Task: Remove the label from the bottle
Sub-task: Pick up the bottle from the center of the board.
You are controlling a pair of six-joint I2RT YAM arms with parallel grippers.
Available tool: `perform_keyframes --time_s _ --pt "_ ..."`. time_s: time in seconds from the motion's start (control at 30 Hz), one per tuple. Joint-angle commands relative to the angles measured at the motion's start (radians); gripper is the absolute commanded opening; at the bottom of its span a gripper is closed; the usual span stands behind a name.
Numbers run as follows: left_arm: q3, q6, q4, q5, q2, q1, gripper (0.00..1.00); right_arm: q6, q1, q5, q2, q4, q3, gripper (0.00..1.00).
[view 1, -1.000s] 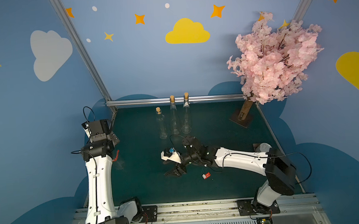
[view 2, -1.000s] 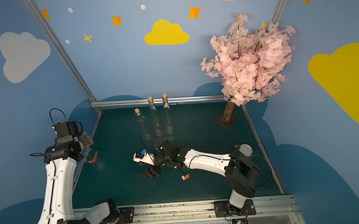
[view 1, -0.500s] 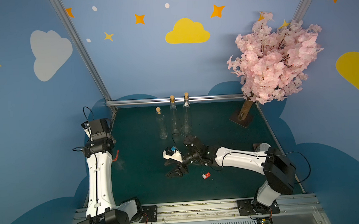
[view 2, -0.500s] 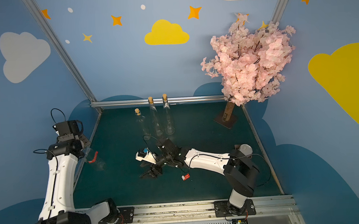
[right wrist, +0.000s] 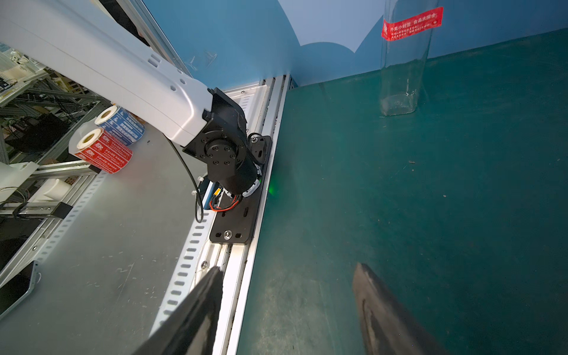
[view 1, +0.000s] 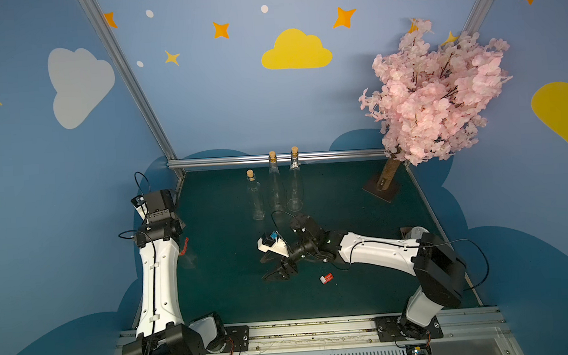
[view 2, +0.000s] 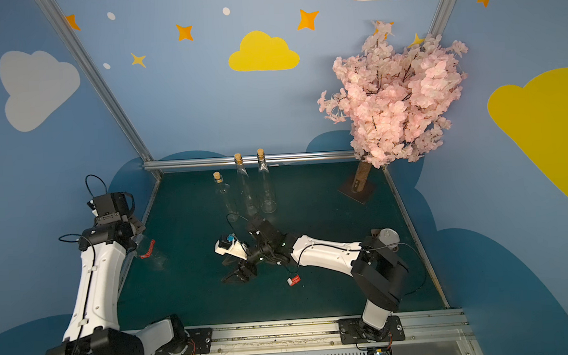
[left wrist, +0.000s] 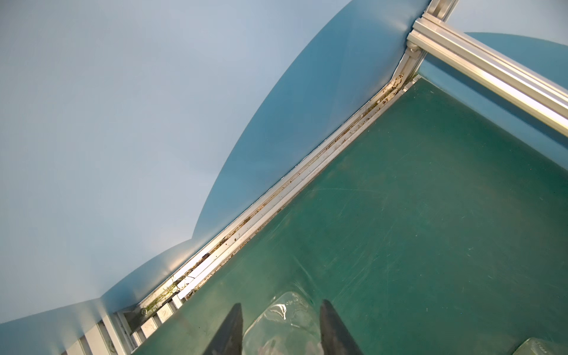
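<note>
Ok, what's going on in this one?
The left gripper is closed on a clear bottle standing at the edge of the green mat, red label in place. The right gripper hangs open and empty over the middle. A red label scrap lies near it; three corked bottles stand at the back.

Soft even light, faint shadows, glints on the blurred bottle (left wrist: 284,319)

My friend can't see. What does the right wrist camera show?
A clear glass bottle with a red label stands upright on the dark green mat by a blue wall. The right tool hangs open and empty near the camera. The white left arm rises from the mat's edge, with red and blue sticker rolls beyond it.
</note>
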Motion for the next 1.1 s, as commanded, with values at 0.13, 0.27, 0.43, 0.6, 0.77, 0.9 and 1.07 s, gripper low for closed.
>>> perform_keyframes --time_s 0.13,0.27,0.43,0.6,0.77,0.9,1.07 --pt "-0.02 0.001 0.015 0.029 -0.017 0.003 0.25 0.006 -0.007 -0.019 0.011 0.005 -0.008 0.69" --pt "-0.034 0.013 0.031 0.058 -0.036 0.003 0.07 0.005 -0.009 -0.024 0.006 0.003 -0.01 0.69" --pt "-0.037 0.027 0.039 0.102 -0.055 0.002 0.03 0.006 -0.011 -0.014 -0.004 0.004 -0.012 0.69" --pt "0.005 0.046 0.015 0.19 -0.078 -0.035 0.03 0.003 -0.011 0.023 -0.033 0.026 -0.031 0.69" --pt "0.054 0.018 -0.059 0.161 -0.11 -0.16 0.03 0.006 -0.017 0.072 -0.061 0.069 -0.061 0.69" --pt "0.078 -0.041 -0.125 0.07 -0.116 -0.338 0.03 0.014 -0.029 0.09 -0.081 0.102 -0.088 0.69" --pt "0.094 -0.125 -0.159 0.006 -0.108 -0.571 0.03 0.016 -0.055 0.102 -0.109 0.082 -0.109 0.68"
